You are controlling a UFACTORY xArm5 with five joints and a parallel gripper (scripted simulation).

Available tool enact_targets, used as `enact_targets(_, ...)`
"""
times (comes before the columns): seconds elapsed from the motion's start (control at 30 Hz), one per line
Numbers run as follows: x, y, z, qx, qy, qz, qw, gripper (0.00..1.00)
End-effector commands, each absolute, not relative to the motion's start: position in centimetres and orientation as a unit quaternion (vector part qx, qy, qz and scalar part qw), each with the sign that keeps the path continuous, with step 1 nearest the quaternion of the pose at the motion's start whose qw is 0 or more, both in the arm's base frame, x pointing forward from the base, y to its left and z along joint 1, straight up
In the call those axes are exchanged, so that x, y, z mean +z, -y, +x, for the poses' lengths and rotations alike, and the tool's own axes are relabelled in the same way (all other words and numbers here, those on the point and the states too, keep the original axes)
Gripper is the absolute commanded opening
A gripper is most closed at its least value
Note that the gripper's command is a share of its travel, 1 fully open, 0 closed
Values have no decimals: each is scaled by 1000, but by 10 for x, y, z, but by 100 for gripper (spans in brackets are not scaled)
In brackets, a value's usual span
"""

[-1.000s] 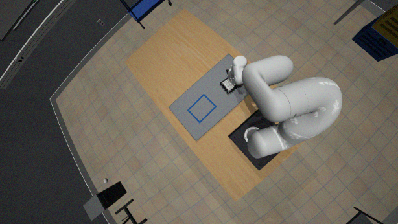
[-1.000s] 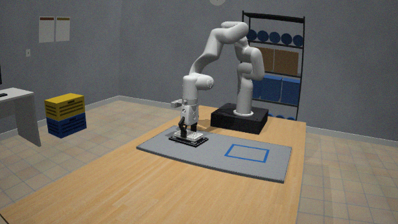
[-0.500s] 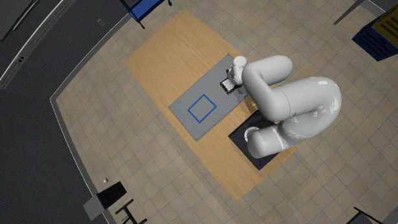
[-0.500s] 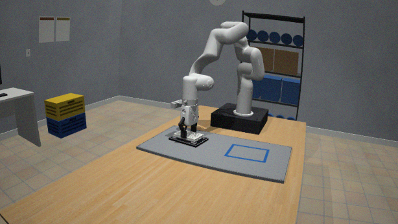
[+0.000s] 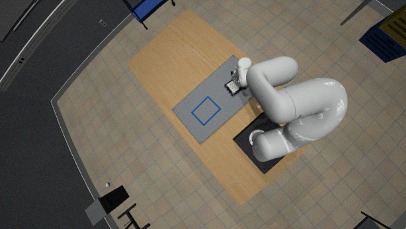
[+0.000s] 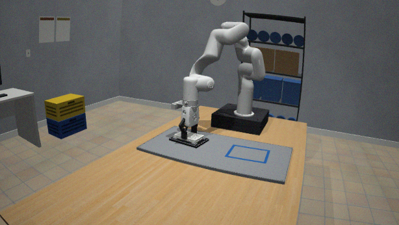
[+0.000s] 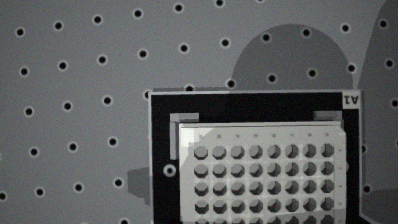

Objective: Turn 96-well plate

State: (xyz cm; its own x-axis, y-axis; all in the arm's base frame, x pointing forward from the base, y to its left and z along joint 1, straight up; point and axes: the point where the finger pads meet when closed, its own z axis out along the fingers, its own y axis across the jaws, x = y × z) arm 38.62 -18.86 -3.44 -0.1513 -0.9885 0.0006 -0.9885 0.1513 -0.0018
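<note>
The white 96-well plate (image 5: pixel 233 86) (image 6: pixel 197 137) (image 7: pixel 260 170) is over the black plate nest N1 (image 5: pixel 227 87) (image 6: pixel 179 140) (image 7: pixel 250 106) at the end of the grey mat near the arm's base. My gripper (image 6: pixel 188 131) stands upright over the plate and is shut on it across its width; the fingertips are outside the wrist view. In the wrist view the plate covers most of the nest and hides part of the grey corner locators (image 7: pixel 184 118). The A1 mark (image 7: pixel 351 99) is at the nest's upper right corner. I cannot tell which plate corner is cut off.
The grey perforated mat (image 5: pixel 186 110) (image 6: pixel 156 147) lies on the wooden table. A blue outlined rectangle (image 5: pixel 200 104) (image 6: pixel 245 160) is marked on the mat away from the nest. The arm's black base (image 5: pixel 246 140) (image 6: pixel 240 123) stands on the table behind the mat.
</note>
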Motion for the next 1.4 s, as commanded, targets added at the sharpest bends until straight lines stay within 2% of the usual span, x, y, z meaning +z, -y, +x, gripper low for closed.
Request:
enact_targets(0.0,-34,189,387,-2,-759,-651,1,0)
enact_targets(0.43,-36,189,387,-2,-759,-651,1,0)
enact_targets(0.47,-36,189,387,-2,-759,-651,1,100)
enact_targets(1.37,-36,189,388,-3,-759,-651,1,100)
